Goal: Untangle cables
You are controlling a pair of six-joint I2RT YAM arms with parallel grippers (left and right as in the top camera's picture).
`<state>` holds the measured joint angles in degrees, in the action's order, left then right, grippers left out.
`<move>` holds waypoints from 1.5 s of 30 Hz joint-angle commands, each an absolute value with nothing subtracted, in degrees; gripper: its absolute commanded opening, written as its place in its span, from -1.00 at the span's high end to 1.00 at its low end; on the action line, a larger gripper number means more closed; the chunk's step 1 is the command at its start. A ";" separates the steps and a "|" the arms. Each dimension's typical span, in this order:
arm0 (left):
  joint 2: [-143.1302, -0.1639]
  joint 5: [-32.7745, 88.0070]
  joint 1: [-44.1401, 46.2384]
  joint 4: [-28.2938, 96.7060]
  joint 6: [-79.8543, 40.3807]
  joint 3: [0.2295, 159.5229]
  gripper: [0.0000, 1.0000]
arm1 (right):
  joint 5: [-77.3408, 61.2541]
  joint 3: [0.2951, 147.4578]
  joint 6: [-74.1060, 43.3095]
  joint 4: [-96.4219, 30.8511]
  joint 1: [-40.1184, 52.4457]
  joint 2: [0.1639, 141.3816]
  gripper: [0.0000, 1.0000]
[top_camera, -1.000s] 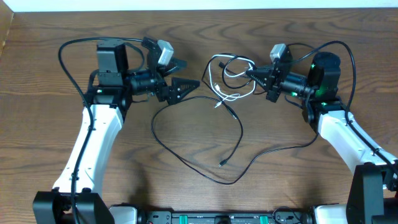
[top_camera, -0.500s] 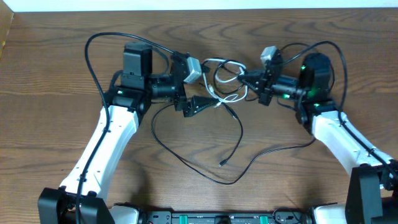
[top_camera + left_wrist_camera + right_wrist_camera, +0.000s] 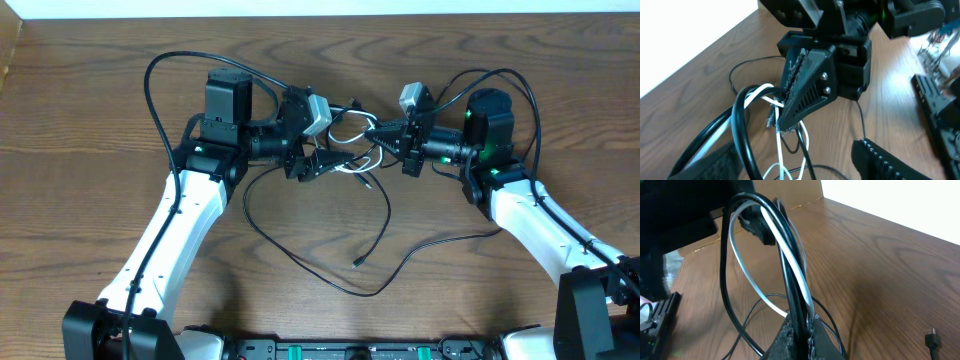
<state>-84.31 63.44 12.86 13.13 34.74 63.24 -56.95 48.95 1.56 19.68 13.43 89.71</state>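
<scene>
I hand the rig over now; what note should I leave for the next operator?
Left pincer: open, cable loops between its fingers.
Right pincer: shut on the cables.
Black cable mostly lies looped on the table; white cable is tangled with it between the pincers.
Done: tangle gripped on one side. To do: close the left pincer, pull the cables apart.

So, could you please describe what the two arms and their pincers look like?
The left arm and right arm have white links and black motor blocks with small green lights. A black wire loops off each. The left pincer and right pincer are black, with ribbed wedge-shaped fingers; a small grey camera box sits above each.
</scene>
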 commanded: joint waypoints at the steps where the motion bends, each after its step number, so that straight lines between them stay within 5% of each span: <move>1: -83.42 63.13 12.95 13.21 35.35 63.86 0.85 | -57.36 49.01 2.42 19.86 13.72 88.75 0.98; 10: -83.42 63.09 12.93 13.17 35.35 63.86 0.85 | -57.34 49.01 2.42 19.68 13.72 88.75 0.93; 11: -83.42 63.09 12.93 13.17 35.35 63.86 0.85 | -57.32 49.01 2.42 19.66 13.72 88.75 0.76; 13: -83.42 62.30 12.93 13.19 35.33 63.86 0.85 | -57.32 49.01 2.42 19.68 13.72 88.75 0.02; 14: -83.42 61.78 12.93 13.19 35.31 63.86 0.85 | -57.30 49.01 2.44 19.68 13.69 88.75 -0.92; 15: -83.42 61.43 12.93 13.19 35.33 63.86 0.85 | -57.12 49.01 2.44 19.66 13.58 88.75 -0.99; 27: -83.42 60.82 9.67 13.19 33.19 63.86 0.85 | -54.28 49.01 3.95 11.97 8.47 88.75 -0.98; 38: -83.42 61.01 9.56 12.58 32.27 63.86 0.85 | -54.30 49.01 13.10 5.15 12.67 88.77 -0.99; 45: -83.42 60.99 9.56 12.60 32.27 63.86 0.85 | -54.33 49.01 15.07 6.50 14.72 88.77 -0.43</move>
<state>-84.31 61.08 9.69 12.80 32.82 63.24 -54.11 48.97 13.32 5.82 14.04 89.71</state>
